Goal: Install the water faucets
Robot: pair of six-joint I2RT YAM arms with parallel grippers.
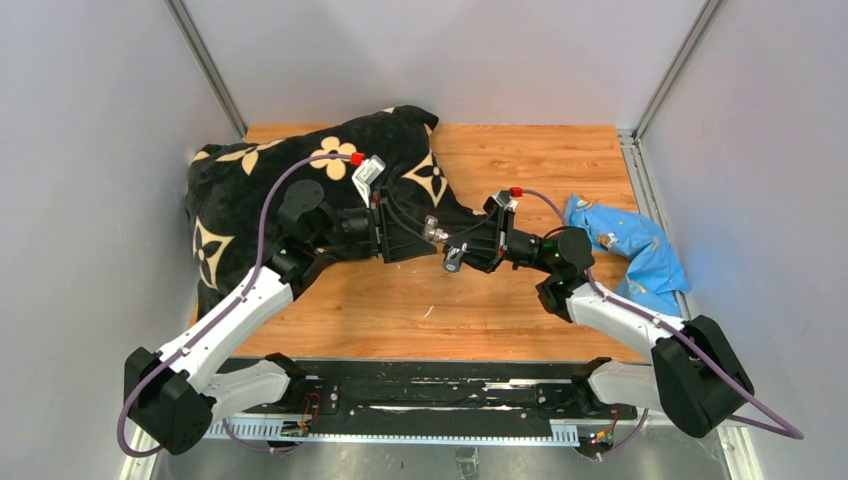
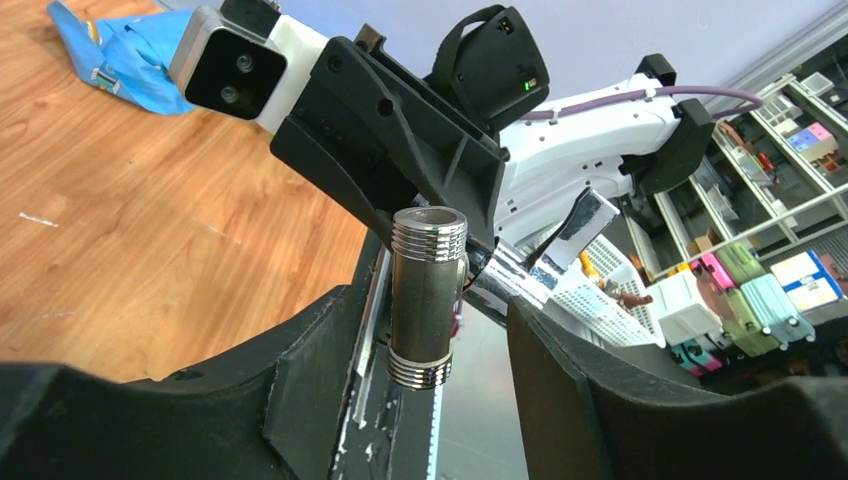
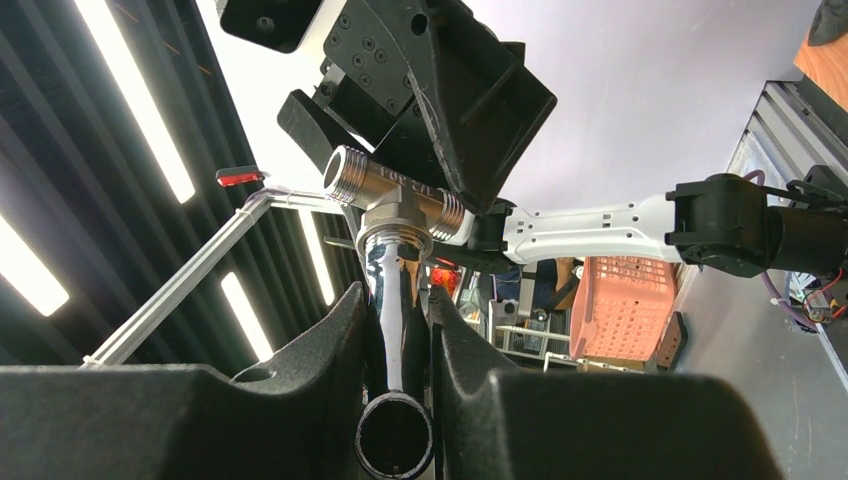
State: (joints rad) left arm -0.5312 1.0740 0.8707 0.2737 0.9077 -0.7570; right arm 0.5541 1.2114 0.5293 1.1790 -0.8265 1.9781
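Left tool [image 2: 443, 325] is open around the silver-grey threaded crossbar of the tap piece at its fingertips, not yet gripping it. The crossbar stands between the open jaws, with a gap on each side. Right tool [image 3: 396, 315] is clamped narrow around the long polished stem of the T-shaped chrome tap piece [image 3: 398, 195]. That leaves the hex collar and both threaded ends of the crossbar free above its jaws.

The tap hangs in the air over the middle of the light wooden desk [image 1: 420, 310], held by the right tool. Each tool faces the other. The grips look chosen for a handover. With the tap held by its stem, the bare crossbar faces the other arm. With the left jaws open round the crossbar, they can close on it and take the tap. My judgement is that the step in hand is passing the tap from the right tool to the left.

The black blanket with tan flowers [image 1: 250, 190] lies bunched at the far left of the desk. The crumpled blue plastic bag [image 1: 635, 245] lies at the right edge, and both are well apart from the work.

Raised lettering runs along the tap's crossbar but is too small to read with confidence. The small print on the bag is illegible.
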